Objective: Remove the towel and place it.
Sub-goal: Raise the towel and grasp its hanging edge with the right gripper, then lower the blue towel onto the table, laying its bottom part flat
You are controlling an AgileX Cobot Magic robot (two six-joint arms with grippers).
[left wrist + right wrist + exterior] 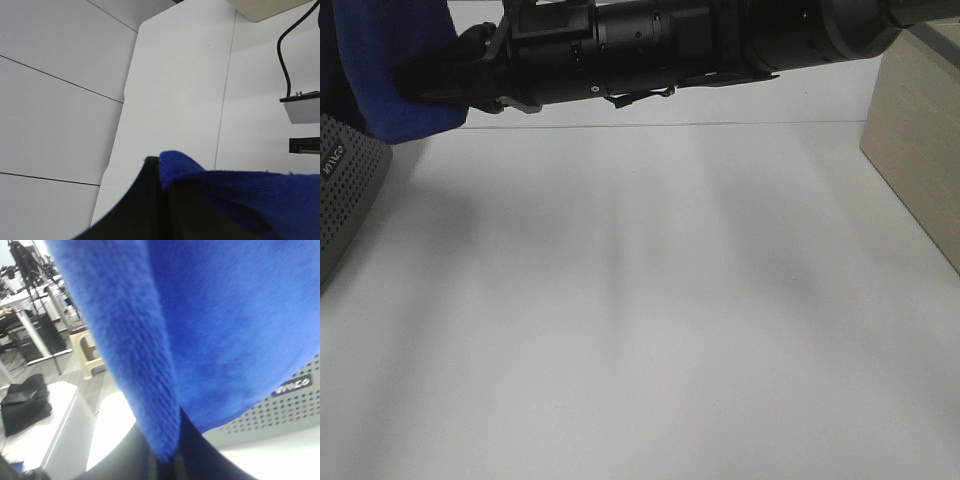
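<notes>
Towel [380,60], judged soft, light and floppy, is clamped at its edge by right gripper [167,462] and left gripper [161,172].

Plush cloth towel [225,315]; smooth matt table [650,330].

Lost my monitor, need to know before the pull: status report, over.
Right gripper shut on the towel. Left gripper shut on its edge. Towel held up, grey basket close beside it. Wooden box far right, apart from both.
</notes>
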